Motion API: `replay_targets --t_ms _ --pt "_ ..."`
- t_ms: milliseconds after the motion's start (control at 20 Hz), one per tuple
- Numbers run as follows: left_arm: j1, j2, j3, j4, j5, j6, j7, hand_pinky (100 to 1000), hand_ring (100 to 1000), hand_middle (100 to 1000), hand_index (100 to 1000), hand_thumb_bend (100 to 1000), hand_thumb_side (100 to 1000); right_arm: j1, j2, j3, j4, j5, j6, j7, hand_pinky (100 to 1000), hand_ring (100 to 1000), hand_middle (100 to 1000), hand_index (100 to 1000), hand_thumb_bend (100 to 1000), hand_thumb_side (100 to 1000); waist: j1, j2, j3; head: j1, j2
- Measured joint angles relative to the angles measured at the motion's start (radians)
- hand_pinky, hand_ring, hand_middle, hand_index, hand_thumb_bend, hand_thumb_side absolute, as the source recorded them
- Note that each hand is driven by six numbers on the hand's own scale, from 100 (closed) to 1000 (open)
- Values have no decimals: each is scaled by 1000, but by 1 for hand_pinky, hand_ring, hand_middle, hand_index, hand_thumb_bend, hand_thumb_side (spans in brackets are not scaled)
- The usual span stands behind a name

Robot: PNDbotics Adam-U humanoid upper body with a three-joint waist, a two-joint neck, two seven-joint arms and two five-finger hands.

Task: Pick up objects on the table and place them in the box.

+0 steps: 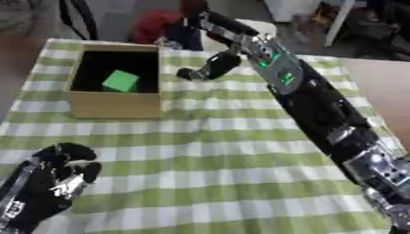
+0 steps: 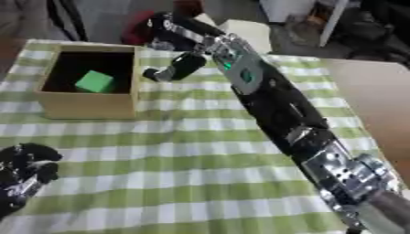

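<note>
A cardboard box point(image 1: 112, 107) stands at the far left of the green checked tablecloth, and a green cube point(image 1: 121, 81) lies inside it. My right arm stretches from the lower right across the table. Its hand point(image 1: 240, 39) hovers over the far edge, just right of the box's back corner. The thumb point(image 1: 210, 66) hangs down away from the palm, and I see nothing held in the hand. The tips of its fingers blur into dark things behind the table. My left hand point(image 1: 48, 183) hovers at the lower left corner, fingers loosely bent, holding nothing.
A red thing point(image 1: 156, 23) and a dark blue shape point(image 1: 186, 39) sit just past the table's far edge. Bare wooden tabletop point(image 1: 384, 87) shows to the right of the cloth. Checked cloth point(image 1: 200, 155) spreads between the box and my left hand.
</note>
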Motion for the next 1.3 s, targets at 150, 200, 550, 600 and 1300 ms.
replay_targets --t_ms 150,200,550,600,1300 --pt "13 0 11 2 -1 -2 12 535 711 600 638 489 271 69 -26 -15 -75 -63 37 -21 799 720 705 845 351 195 11 -7 -41 20 10" --pt "18 0 15 2 -1 -3 16 536 712 601 638 490 271 93 -33 -22 -101 -83 49 -29 797 718 701 843 346 192 15 -8 -55 26 15" --pt "38 1 52 3 -4 -7 57 536 715 603 638 493 272 255 -87 -69 -287 -185 118 -89 793 714 691 839 327 182 33 -9 -118 69 42" --pt "41 1 57 2 -4 -8 62 536 715 604 638 493 273 278 -91 -75 -311 -193 124 -96 793 713 691 839 328 181 36 -9 -124 76 44" --pt "68 2 85 -1 -4 -11 92 537 725 613 647 497 277 486 -114 -115 -532 -222 156 -131 791 715 686 840 303 207 55 0 -171 157 82"
